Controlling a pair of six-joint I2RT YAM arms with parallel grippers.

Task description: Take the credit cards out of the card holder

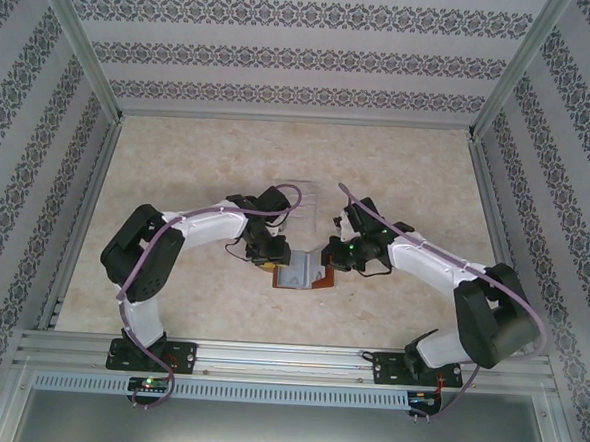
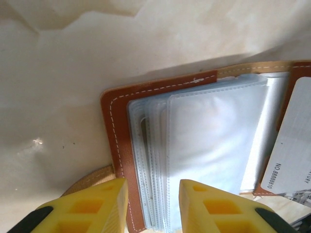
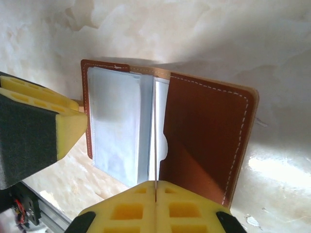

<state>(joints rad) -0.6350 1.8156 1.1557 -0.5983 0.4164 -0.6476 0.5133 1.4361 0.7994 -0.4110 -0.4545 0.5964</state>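
The reddish-brown card holder (image 1: 300, 273) lies open on the table between both arms. My left gripper (image 2: 153, 187) is open. Its yellow fingers straddle the near end of the holder's left cover (image 2: 116, 126) and the stack of bluish-grey sleeves (image 2: 209, 136). One left finger (image 3: 65, 126) shows touching that cover's edge. My right gripper (image 3: 156, 183) is shut on a thin pale credit card (image 3: 155, 141), seen edge-on. The card is out of the pocket of the right cover (image 3: 204, 136). Its printed white face (image 2: 294, 141) shows in the left wrist view.
A clear plastic tray (image 1: 300, 195) sits just behind the two grippers. The beige marble-patterned tabletop (image 1: 178, 174) is fenced by an aluminium frame (image 1: 287, 359) and patterned walls. The arms' bases stand at the near edge.
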